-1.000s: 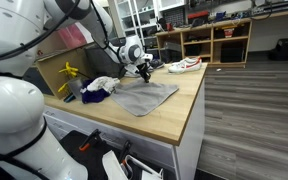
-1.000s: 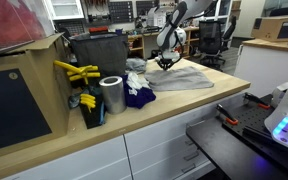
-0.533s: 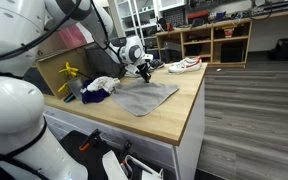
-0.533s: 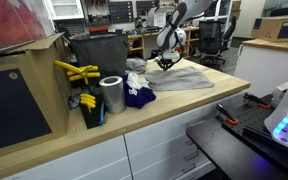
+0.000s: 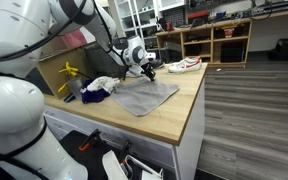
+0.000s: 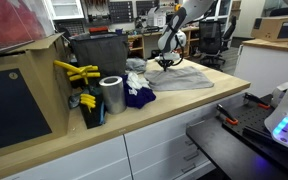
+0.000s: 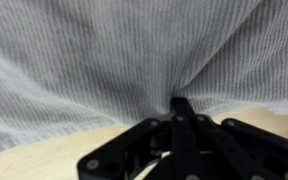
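The Panda arm's claw (image 7: 182, 108) pinches the far edge of a grey cloth (image 7: 134, 50), its two black fingers drawn together to a narrow close, with creases in the ribbed fabric fanning out from the grip and bare wood of the desk (image 7: 34, 160) showing beneath. In both exterior views the claw (image 5: 149, 71) (image 6: 167, 63) stands low over the cloth's far corner. Against half a second ago the wrist has edged only slightly, level over the desk (image 5: 179, 118), while the outline of the grey cloth (image 5: 142, 96) is all but unchanged. That suggests the grip is made but the fabric has scarcely been drawn: most of the cloth (image 6: 184, 79) lies flat on the wood, and only the pinched edge is gathered. Just beside the cloth's near side sits a heap of white and purple rags (image 6: 136, 90), with a metal canister (image 6: 111, 95) near it toward the desk's other end. A white shoe (image 5: 185, 65) rests beyond the claw, apart from the cloth.
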{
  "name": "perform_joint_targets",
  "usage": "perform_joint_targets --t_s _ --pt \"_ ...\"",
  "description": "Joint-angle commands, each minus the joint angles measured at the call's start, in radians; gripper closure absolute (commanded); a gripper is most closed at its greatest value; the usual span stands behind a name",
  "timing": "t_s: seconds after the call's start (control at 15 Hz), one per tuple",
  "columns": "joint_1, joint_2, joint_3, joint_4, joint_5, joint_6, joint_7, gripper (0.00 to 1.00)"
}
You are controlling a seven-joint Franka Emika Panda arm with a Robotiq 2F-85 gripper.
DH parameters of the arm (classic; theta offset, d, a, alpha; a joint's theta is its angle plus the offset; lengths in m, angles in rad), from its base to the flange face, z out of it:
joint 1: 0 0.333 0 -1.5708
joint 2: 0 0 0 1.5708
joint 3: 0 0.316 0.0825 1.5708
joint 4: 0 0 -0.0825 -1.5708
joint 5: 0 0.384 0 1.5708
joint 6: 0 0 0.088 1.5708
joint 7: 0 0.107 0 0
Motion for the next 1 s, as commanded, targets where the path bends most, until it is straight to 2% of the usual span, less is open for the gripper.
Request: perform_joint_targets --t_s 0.0,0.4,0.47,0.53,0.67,0.93 --pt "0.014 0.084 -0.042 0.102 -0.016 0.038 -0.009 1.00" --pt "0.059 0.141 -0.109 0.196 -0.003 0.121 0.041 1.00" --pt "0.069 0.141 -0.117 0.203 0.000 0.134 0.044 0.97" --pt "0.076 0.128 -0.118 0.201 0.006 0.137 0.048 0.72" --pt "0.078 0.078 -0.097 0.178 0.017 0.096 0.028 0.68" --pt "0.082 -0.054 -0.057 0.091 0.004 -0.062 -0.014 0.38"
